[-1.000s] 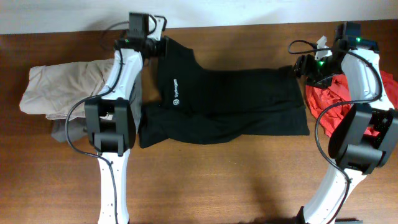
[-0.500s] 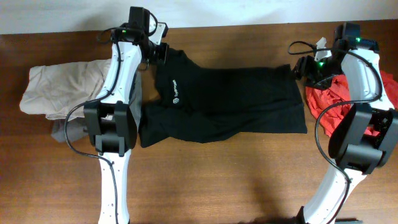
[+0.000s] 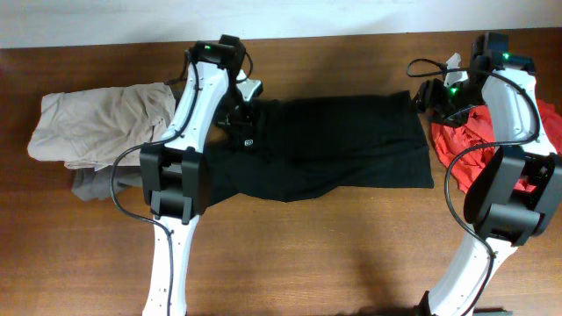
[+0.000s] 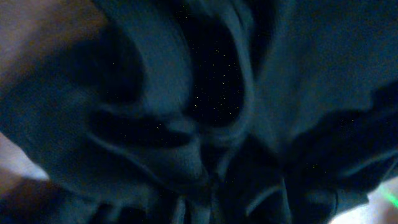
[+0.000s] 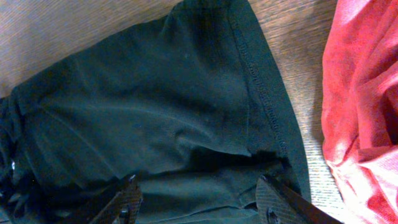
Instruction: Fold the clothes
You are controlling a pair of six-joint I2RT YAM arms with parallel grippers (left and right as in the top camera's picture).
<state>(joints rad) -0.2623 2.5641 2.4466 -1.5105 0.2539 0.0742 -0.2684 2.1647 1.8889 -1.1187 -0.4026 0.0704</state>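
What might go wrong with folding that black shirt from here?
The black shirt is bunched at the left end effector, so the fold may land wrinkled. The right end effector is open at the far corner, so the shirt may drag along. The red garment lies close and might get caught.

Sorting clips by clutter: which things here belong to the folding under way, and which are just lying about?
In the job:
black shirt
left gripper, bunching the shirt
right gripper, open over its hem

Lying about, untouched:
beige clothes
grey cloth peeking from under them
red clothes
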